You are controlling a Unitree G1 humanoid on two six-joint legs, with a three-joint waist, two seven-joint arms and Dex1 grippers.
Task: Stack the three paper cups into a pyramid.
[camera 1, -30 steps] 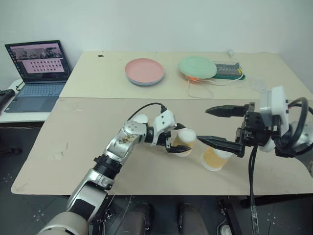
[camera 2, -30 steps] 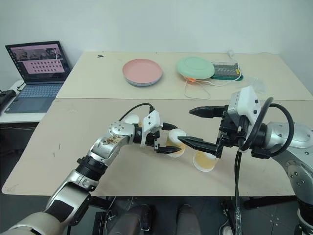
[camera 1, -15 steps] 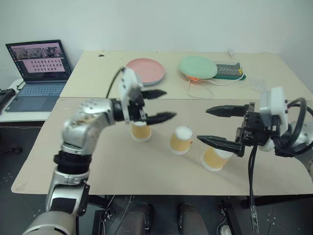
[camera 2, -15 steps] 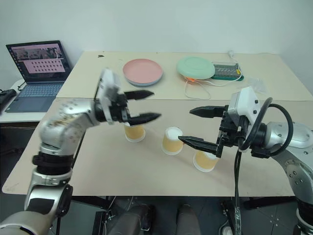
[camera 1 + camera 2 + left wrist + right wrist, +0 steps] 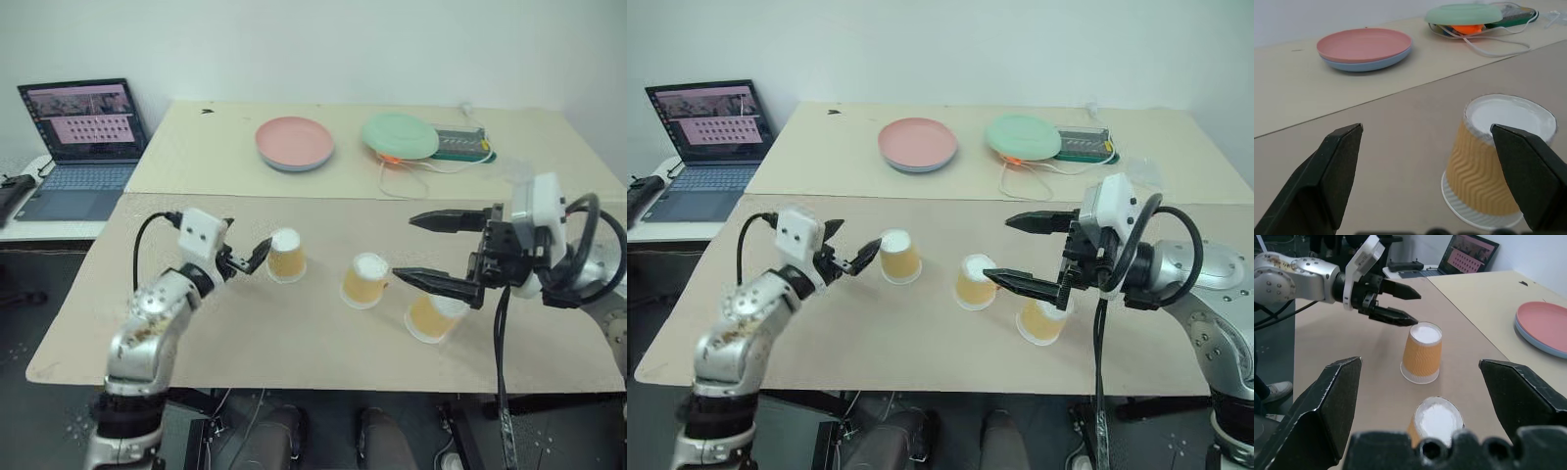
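Observation:
Three paper cups stand apart in a slanting row on the near table, white bases up: the left cup (image 5: 285, 256), the middle cup (image 5: 364, 280) and the right cup (image 5: 429, 316). None rests on another. My left gripper (image 5: 249, 254) is open and empty, just left of the left cup, which appears beside one finger (image 5: 1530, 181) in the left wrist view as a cup (image 5: 1488, 166). My right gripper (image 5: 405, 249) hangs open and empty above the table, its lower finger over the right cup. The right wrist view looks across the middle cup (image 5: 1437, 421) to the left cup (image 5: 1422, 352).
A pink plate (image 5: 294, 143) and a green plate (image 5: 399, 135) with a dark tray (image 5: 458, 143) and cables lie on the far table. A laptop (image 5: 78, 147) sits on a side table at the far left.
My left arm drew away from the middle cup and swung out to the left, uncovering the left cup; its gripper stays open. The cups and the right arm kept still.

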